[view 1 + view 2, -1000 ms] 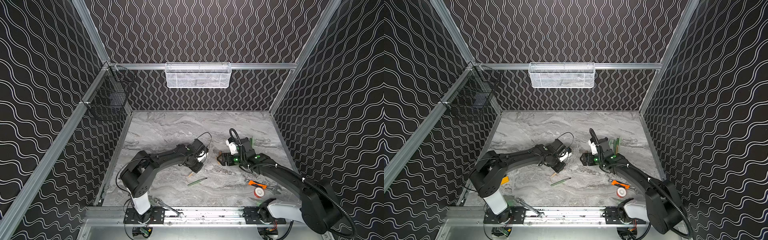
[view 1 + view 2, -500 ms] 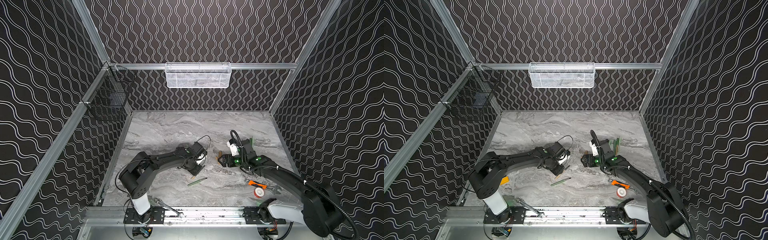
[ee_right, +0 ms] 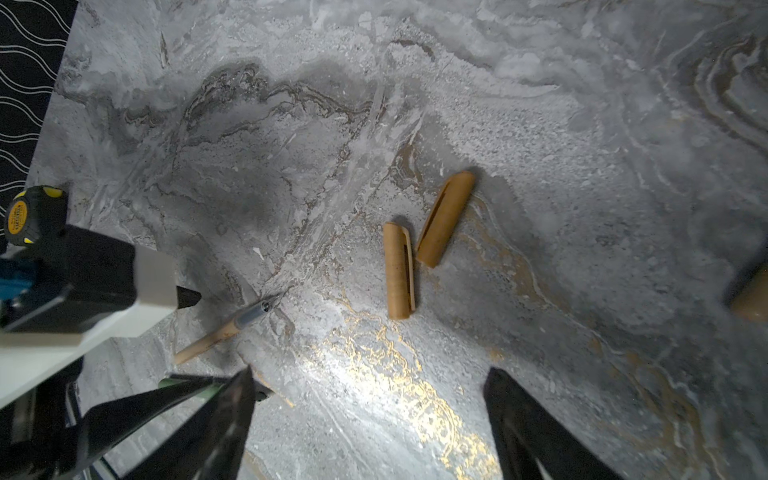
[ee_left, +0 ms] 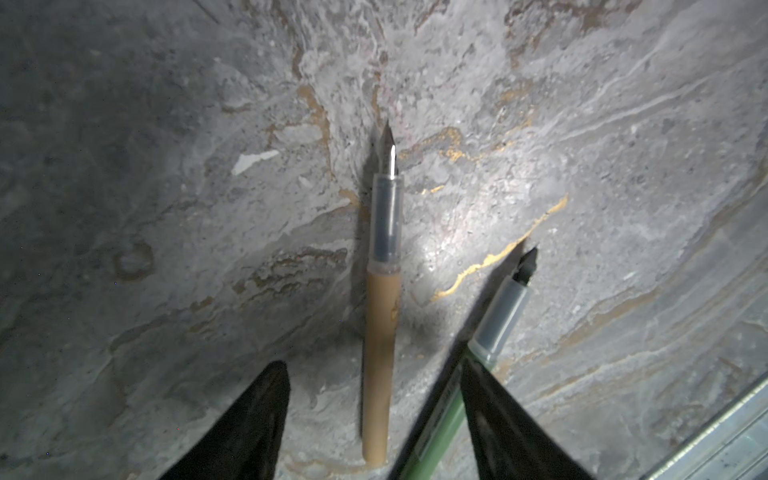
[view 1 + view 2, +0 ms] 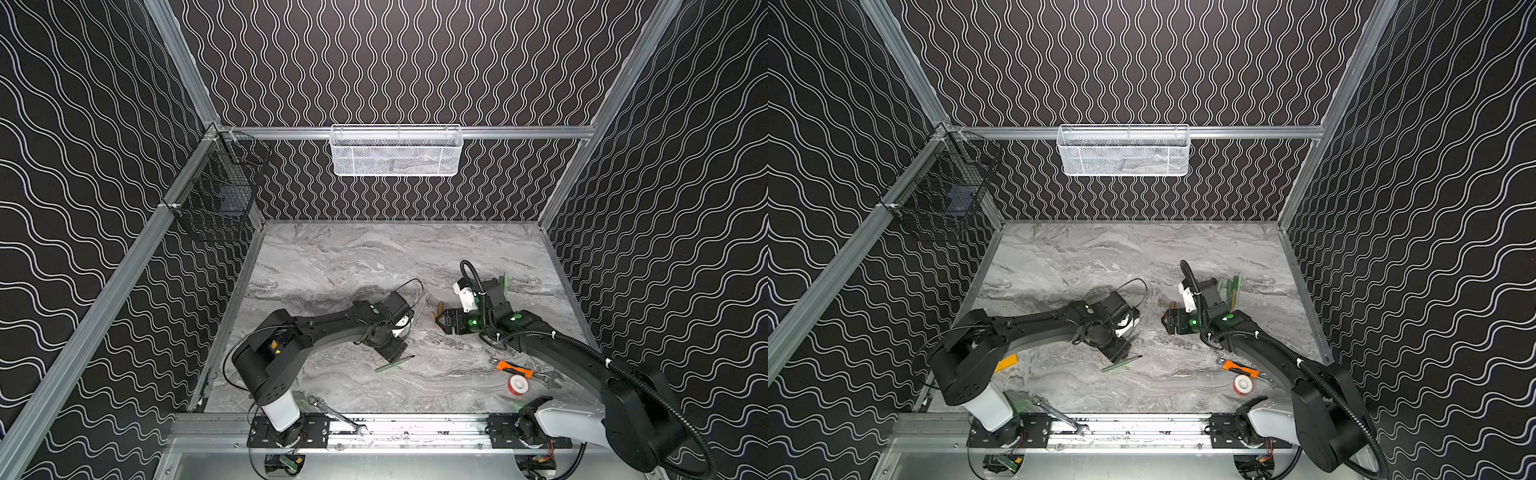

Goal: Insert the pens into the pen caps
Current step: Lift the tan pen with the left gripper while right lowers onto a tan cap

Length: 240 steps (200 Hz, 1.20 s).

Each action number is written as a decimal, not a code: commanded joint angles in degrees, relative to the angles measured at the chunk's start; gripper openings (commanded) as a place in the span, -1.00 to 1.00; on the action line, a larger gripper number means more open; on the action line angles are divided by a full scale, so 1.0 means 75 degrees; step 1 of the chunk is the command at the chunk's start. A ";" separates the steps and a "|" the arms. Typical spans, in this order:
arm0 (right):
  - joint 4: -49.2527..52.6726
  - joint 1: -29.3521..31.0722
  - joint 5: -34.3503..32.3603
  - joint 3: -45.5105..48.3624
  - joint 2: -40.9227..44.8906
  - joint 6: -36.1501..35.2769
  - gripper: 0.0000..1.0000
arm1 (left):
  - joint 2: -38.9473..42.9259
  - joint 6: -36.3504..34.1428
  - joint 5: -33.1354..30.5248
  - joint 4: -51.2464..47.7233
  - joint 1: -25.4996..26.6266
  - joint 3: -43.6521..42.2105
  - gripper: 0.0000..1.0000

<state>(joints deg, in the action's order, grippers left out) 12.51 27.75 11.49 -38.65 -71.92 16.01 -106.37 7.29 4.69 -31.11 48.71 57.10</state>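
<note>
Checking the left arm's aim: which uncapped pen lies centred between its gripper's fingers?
The tan pen, lying straight down the middle of the open left gripper; the green pen slants across at one fingertip.

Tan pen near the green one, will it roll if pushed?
Probably: the tan pen has a smooth round barrel, lying flat on the marble table. Slim and straight, it looks stiff and light. Its thin nib might bend if bumped.
</note>
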 commanded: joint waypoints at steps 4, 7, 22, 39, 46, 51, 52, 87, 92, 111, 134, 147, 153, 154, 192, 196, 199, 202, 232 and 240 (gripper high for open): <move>-0.0183 0.0015 -0.0008 -0.0013 0.0038 0.0010 0.78 | -0.0079 0.0057 -0.0003 0.0097 0.0001 0.0036 0.35; -0.0175 0.0009 -0.0018 -0.0014 0.0049 0.0004 0.78 | -0.0071 0.0056 0.0025 0.0109 -0.0002 0.0025 0.34; -0.0157 0.0007 -0.0043 -0.0014 0.0085 -0.0003 0.78 | -0.0033 0.0088 0.0076 0.0184 0.0011 -0.0029 0.23; -0.0158 0.0012 -0.0043 0.0009 0.0097 0.0010 0.78 | -0.0118 0.0095 0.0123 0.0164 0.0016 0.0000 0.10; -0.0162 0.0013 -0.0043 -0.0001 0.0086 0.0009 0.78 | -0.0186 0.0096 0.0105 0.0133 0.0025 0.0035 0.02; -0.0168 0.0014 -0.0043 -0.0002 0.0085 0.0008 0.78 | -0.0235 0.0096 0.0091 0.0114 0.0032 0.0056 0.00; -0.0165 0.0015 -0.0043 0.0007 0.0085 0.0009 0.78 | -0.0245 0.0101 0.0090 0.0116 0.0038 0.0065 0.00; -0.0168 0.0009 -0.0031 -0.0043 0.0084 -0.0002 0.78 | -0.0483 0.0146 -0.0196 0.0012 0.0235 0.0222 -0.15; -0.0151 0.0011 -0.0031 -0.0043 0.0086 -0.0002 0.78 | -0.0526 0.0175 -0.0281 -0.0020 0.0271 0.0252 -0.24; -0.0130 0.0013 -0.0064 -0.0069 0.0086 -0.0024 0.78 | -0.0662 0.0267 -0.0434 -0.0058 0.0348 0.0306 -0.38; -0.0098 0.0012 -0.0096 -0.0090 0.0062 -0.0052 0.78 | -0.0747 0.0363 -0.0468 -0.0014 0.0391 0.0285 -0.42; -0.0078 0.0005 -0.0096 -0.0095 0.0061 -0.0055 0.78 | -0.0794 0.0370 -0.0433 -0.0008 0.0418 0.0284 -0.42; -0.0057 0.0010 -0.0100 -0.0102 0.0055 -0.0060 0.78 | -0.0816 0.0376 -0.0438 -0.0016 0.0447 0.0281 -0.42; -0.0054 0.0007 -0.0101 -0.0105 0.0058 -0.0060 0.78 | -0.0817 0.0382 -0.0443 -0.0020 0.0451 0.0283 -0.42; 0.0042 0.0015 -0.0288 -0.0125 0.0155 -0.0084 0.78 | -0.1059 0.0555 -0.0529 -0.0025 0.0560 0.0296 -0.42; 0.0053 0.0013 -0.0306 -0.0131 0.0166 -0.0084 0.78 | -0.1075 0.0573 -0.0529 -0.0021 0.0563 0.0279 -0.42; 0.0066 0.0012 -0.0312 -0.0125 0.0176 -0.0096 0.78 | -0.1096 0.0581 -0.0516 -0.0004 0.0566 0.0284 -0.42; 0.0066 0.0013 -0.0323 -0.0131 0.0179 -0.0087 0.78 | -0.1087 0.0589 -0.0516 0.0016 0.0571 0.0275 -0.43; 0.0104 0.0005 -0.0401 -0.0117 0.0214 -0.0096 0.78 | -0.1066 0.0658 -0.0563 0.0114 0.0578 0.0176 -0.78; 0.0101 0.0003 -0.0417 -0.0112 0.0226 -0.0107 0.78 | -0.1010 0.0657 -0.0578 0.0126 0.0575 0.0168 -0.80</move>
<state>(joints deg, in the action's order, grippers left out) 13.02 27.75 9.58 -39.18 -70.63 15.59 -112.36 10.83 -2.07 -28.51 52.90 59.99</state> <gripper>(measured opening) 0.891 0.134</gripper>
